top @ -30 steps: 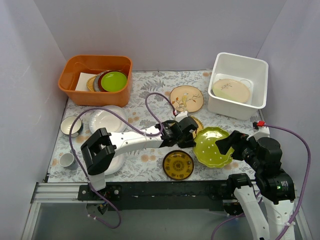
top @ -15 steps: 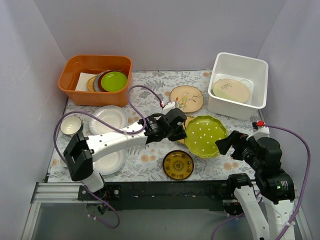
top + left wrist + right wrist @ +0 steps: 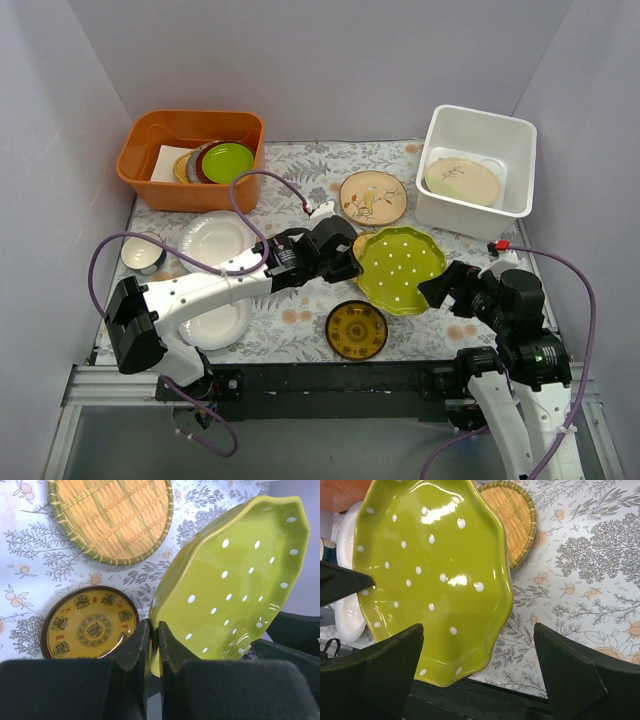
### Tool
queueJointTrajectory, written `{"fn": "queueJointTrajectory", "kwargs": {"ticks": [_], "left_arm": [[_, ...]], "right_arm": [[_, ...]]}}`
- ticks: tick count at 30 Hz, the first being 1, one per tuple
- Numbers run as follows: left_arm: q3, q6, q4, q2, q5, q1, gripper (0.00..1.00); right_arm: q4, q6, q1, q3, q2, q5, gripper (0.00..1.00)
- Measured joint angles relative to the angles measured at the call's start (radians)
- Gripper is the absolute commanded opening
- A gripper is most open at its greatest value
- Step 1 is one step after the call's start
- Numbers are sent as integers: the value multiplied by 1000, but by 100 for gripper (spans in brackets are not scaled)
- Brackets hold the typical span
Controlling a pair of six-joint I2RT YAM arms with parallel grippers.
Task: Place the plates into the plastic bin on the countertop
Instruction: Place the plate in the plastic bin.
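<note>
Item: left gripper [image 3: 154, 630], fingers pinched on the rim of the dotted lime-green plate [image 3: 230, 580], tilted clear of the countertop [image 3: 300, 210]. Right gripper [image 3: 479, 650] spread wide alongside. I judge a handover toward the plastic bin [image 3: 470, 215].

A: What's non-task, upper left?
B: I see an orange tub [image 3: 170, 190] up there w/ a plate stack [image 3: 205, 165] inside, plain lime-green plate [image 3: 228, 160] on top, white sheet [image 3: 163, 163] beside it.
A: Anything else?
B: Small dark-rimmed bowl [image 3: 140, 252], left edge, below the tub.
</note>
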Motion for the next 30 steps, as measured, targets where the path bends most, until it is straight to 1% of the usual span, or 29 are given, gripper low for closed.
{"fn": "queueJointTrajectory", "kwargs": {"ticks": [5, 10, 19, 22, 25, 26, 28, 29, 30], "left_arm": [[-34, -5, -1, -2, 1, 0, 0], [-67, -12, 2, -13, 5, 0, 0], [-74, -26, 10, -54, 16, 0, 0], [-76, -28, 11, -75, 19, 0, 0], [-84, -27, 17, -92, 22, 0, 0], [-91, -28, 18, -96, 23, 0, 0], [-105, -32, 24, -99, 25, 0, 0], [-110, -34, 26, -99, 26, 0, 0], [-117, -36, 31, -99, 29, 0, 0]], "right_arm": [[62, 28, 0, -47, -11, -41, 93], [130, 62, 0, -103, -49, -84, 90], [153, 95, 0, -154, -60, -108, 87], [157, 105, 0, -167, -67, -108, 85], [175, 114, 0, -182, -78, -121, 76], [184, 117, 0, -188, -83, -126, 71], [198, 127, 0, -201, -92, -137, 66], [204, 130, 0, -207, -95, -142, 61], [208, 135, 0, -212, -97, -148, 58]]}}
